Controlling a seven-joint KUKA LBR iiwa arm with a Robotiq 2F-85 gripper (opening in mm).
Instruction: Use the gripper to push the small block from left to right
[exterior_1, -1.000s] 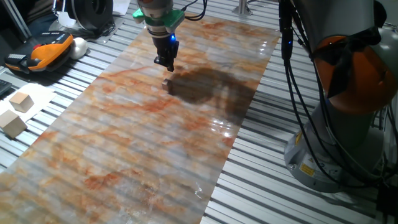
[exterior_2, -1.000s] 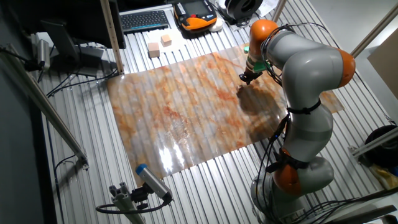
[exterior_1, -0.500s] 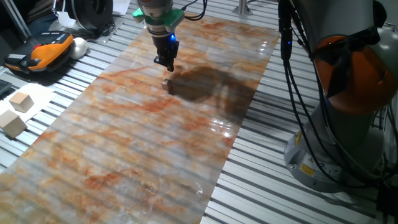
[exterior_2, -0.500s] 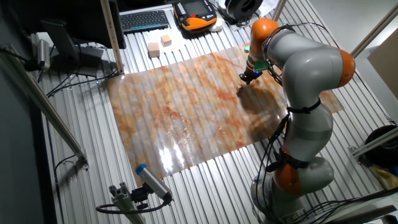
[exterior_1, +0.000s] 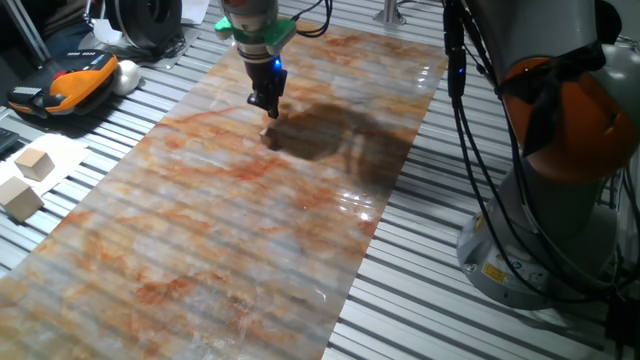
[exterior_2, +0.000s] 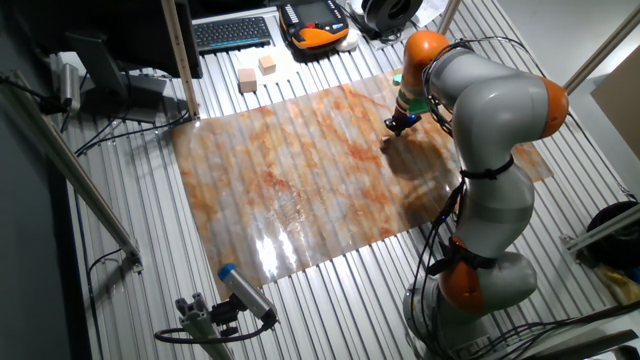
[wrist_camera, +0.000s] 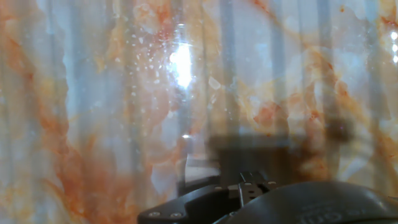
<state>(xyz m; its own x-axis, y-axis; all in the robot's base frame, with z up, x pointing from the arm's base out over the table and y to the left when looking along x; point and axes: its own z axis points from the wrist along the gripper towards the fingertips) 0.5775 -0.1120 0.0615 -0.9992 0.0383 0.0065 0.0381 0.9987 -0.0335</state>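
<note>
The gripper (exterior_1: 266, 108) is a narrow black claw with a blue light and a green ring above it. It hangs over the far part of the marbled sheet (exterior_1: 200, 230), its fingers close together and holding nothing. The small block (exterior_1: 268, 134) is a tiny tan cube lying on the sheet just in front of the fingertips, at the edge of the arm's dark shadow. In the other fixed view the gripper (exterior_2: 392, 125) stands just above the small block (exterior_2: 385, 142). The hand view shows the sheet, the hand's black body (wrist_camera: 261, 202) and part of the small block, just beyond the fingers.
Two larger pale wooden blocks (exterior_1: 28, 180) sit off the sheet at the left, also seen in the other fixed view (exterior_2: 255, 72). An orange-and-black handset (exterior_1: 70, 82) lies at the far left. The arm's base (exterior_1: 560, 200) and cables stand at the right.
The gripper has shifted slightly down and toward the small block. The block has not visibly moved.
</note>
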